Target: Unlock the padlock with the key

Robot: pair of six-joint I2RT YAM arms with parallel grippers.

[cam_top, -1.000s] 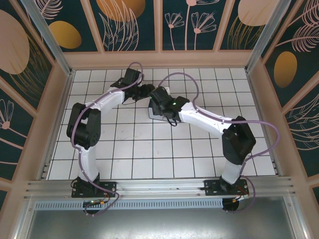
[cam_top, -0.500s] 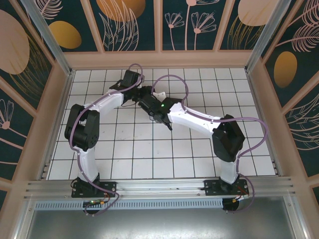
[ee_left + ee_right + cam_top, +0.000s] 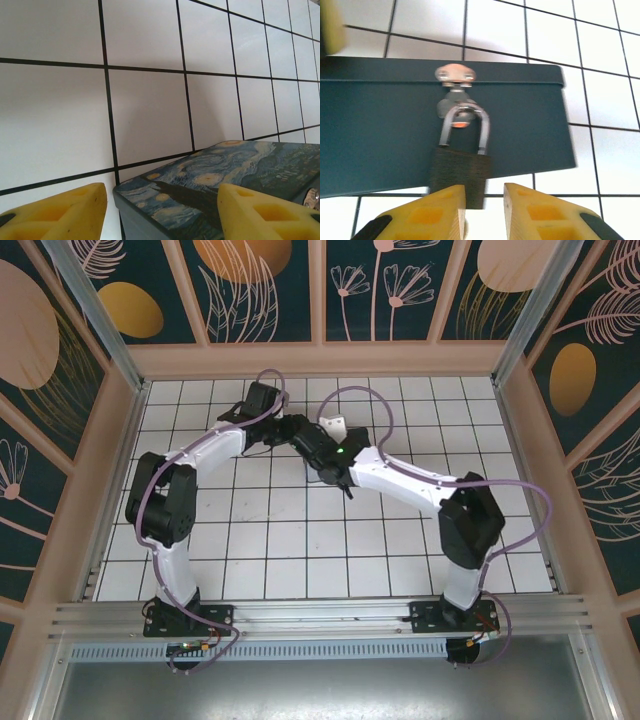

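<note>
Right hand point(image 3: 484, 200) narrowed, shifted; maybe touching padlock point(image 3: 460, 175).

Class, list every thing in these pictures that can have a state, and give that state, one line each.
padlock: shackle closed, both legs in the body, hanging through the box's hasp.
painted box: lid down, hasp fastened.
left gripper: jaws open, box corner between them.
right gripper: jaws narrowly open, just below the padlock.

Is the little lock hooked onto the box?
Yes, the padlock has its shackle looped through the metal hasp on the box side.
</note>
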